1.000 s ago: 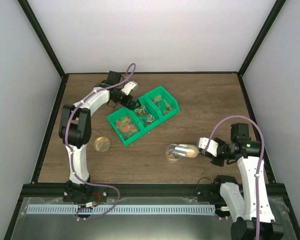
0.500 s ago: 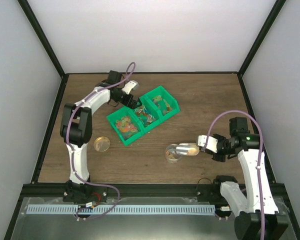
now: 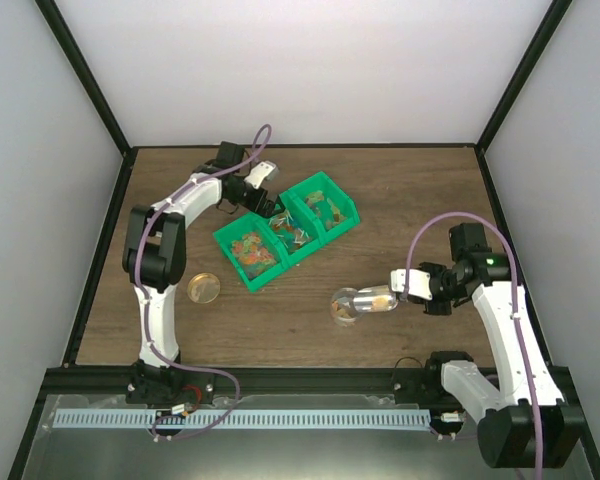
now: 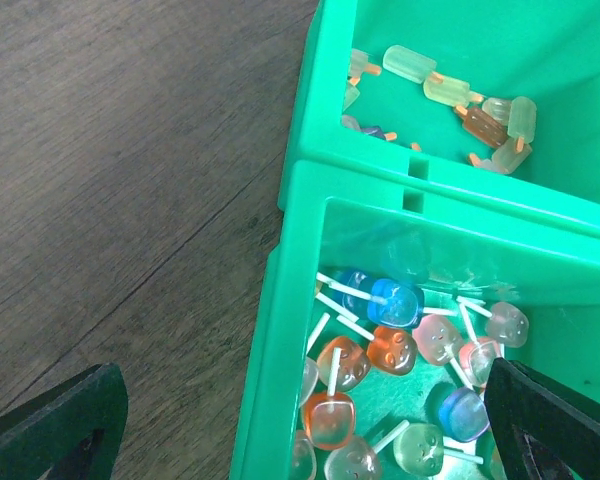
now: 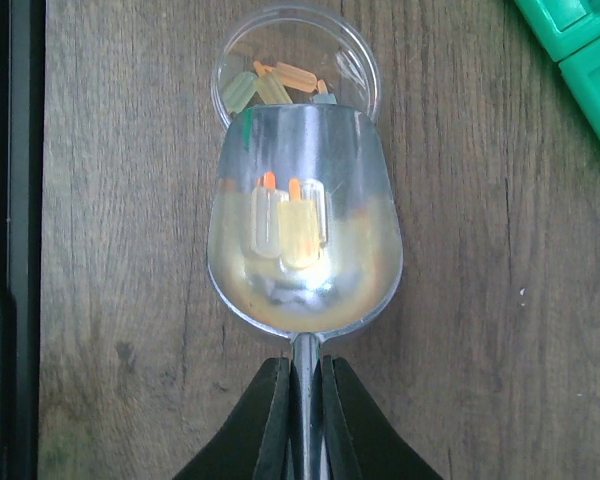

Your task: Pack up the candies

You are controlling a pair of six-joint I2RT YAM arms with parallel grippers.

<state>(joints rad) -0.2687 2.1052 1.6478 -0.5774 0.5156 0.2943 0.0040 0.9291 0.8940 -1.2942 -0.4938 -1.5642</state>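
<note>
My right gripper [image 5: 305, 405] is shut on the handle of the metal scoop [image 5: 305, 235]. Its bowl holds two pale popsicle-shaped candies [image 5: 290, 220], and its lip lies over the rim of a clear round cup [image 5: 295, 60] with several candies inside. In the top view the scoop [image 3: 376, 298] reaches left from the right gripper [image 3: 408, 290] to the cup [image 3: 344, 308]. My left gripper [image 4: 300, 440] is open, with its fingers [image 4: 60, 425] spread over the middle green bin [image 4: 280, 330] of lollipop candies [image 4: 395, 345]. It also shows in the top view [image 3: 268, 208].
Three joined green bins [image 3: 325, 185] lie diagonally at mid-table. The near-left bin holds mixed orange and red sweets [image 3: 250, 248]; the far one holds popsicle candies [image 4: 460, 95]. A round clear lid [image 3: 204, 288] lies beside the left arm. A black rail edges the table [image 5: 10, 240].
My right wrist has shifted a little left and away from the near edge, with the scoop staying over the cup. The left arm has barely moved.
</note>
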